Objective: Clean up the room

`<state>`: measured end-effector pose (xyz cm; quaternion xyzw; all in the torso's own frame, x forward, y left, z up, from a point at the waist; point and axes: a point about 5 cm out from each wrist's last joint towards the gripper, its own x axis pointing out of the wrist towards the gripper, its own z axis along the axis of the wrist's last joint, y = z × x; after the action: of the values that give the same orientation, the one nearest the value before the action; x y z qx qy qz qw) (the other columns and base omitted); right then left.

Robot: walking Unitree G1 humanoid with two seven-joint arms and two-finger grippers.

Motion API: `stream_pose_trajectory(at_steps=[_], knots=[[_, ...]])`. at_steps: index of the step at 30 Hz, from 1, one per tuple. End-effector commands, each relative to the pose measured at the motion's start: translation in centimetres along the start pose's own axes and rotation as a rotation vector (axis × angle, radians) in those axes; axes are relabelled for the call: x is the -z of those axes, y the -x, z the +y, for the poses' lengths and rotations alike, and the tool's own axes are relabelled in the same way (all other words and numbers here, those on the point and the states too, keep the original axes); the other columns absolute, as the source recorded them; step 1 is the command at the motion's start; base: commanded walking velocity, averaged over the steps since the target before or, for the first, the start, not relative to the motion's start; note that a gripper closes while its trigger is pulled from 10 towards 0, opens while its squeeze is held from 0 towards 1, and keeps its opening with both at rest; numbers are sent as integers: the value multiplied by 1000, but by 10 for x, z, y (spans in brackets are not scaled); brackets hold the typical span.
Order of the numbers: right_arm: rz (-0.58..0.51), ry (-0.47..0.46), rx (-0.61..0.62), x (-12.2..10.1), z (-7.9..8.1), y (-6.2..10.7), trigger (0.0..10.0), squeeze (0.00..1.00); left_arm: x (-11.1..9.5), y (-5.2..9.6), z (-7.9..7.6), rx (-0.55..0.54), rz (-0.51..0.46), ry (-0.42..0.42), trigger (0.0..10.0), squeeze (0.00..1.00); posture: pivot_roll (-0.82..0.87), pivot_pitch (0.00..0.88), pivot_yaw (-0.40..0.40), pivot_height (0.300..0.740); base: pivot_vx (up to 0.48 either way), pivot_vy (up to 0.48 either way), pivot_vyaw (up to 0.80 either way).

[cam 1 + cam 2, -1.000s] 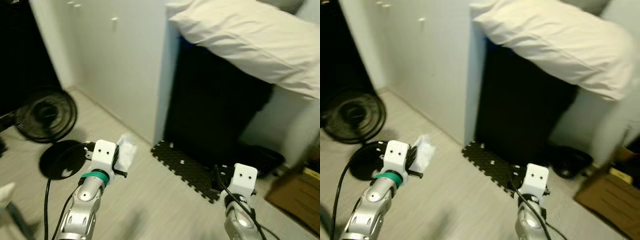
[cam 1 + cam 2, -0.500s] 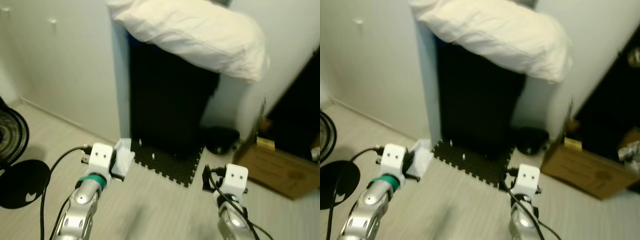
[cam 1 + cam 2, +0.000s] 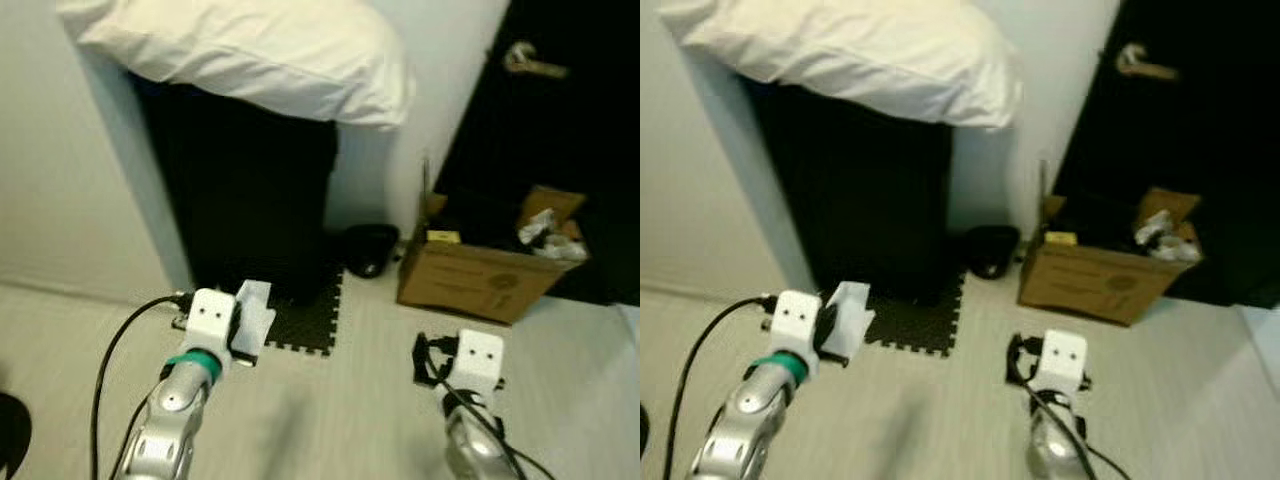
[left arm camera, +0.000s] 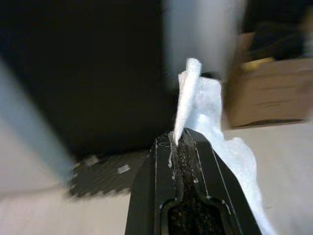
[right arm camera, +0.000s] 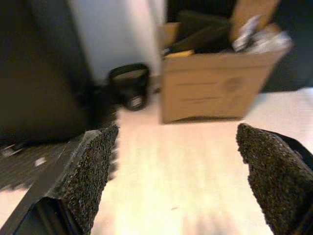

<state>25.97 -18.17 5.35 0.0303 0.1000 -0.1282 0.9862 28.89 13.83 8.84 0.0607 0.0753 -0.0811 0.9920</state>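
My left gripper [image 4: 180, 138] is shut on a crumpled white tissue [image 4: 203, 105], which sticks out past the fingertips; in the head views the tissue [image 3: 252, 312] sits just beyond the left wrist, held above the pale floor. My right gripper [image 5: 178, 156] is open with nothing between its fingers [image 5: 95, 161], held low at the right [image 3: 440, 360]. Ahead to the right stands an open cardboard box [image 3: 480, 270] holding crumpled paper scraps [image 3: 545, 228].
A white pillow [image 3: 240, 50] lies on top of a dark cabinet [image 3: 240, 200]. A black foam mat [image 3: 305, 325] lies at its foot, with a dark round object [image 3: 370, 248] beside it. A dark door with a lever handle [image 3: 530, 62] stands behind the box.
The camera has swung to the right: the fan has left the picture and the cardboard box and door have come into full sight. The left gripper still holds the tissue.
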Motion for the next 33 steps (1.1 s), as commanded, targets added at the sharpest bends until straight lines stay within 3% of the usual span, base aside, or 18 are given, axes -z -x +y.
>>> stream_pose_trajectory(at_steps=[1, 33], knots=[[17, -5, -2, 3, 2, 2, 10000, 0, 7, 3, 4, -15, 32, -9, 10000, 0, 82, 0, 48, 740, 0, 0, -800], [21, -16, -30, 2, 3, 2, 10000, 0, 5, 4, 3, -40, 11, 21, 10000, 0, 79, 0, 35, 740, 0, 0, -800]])
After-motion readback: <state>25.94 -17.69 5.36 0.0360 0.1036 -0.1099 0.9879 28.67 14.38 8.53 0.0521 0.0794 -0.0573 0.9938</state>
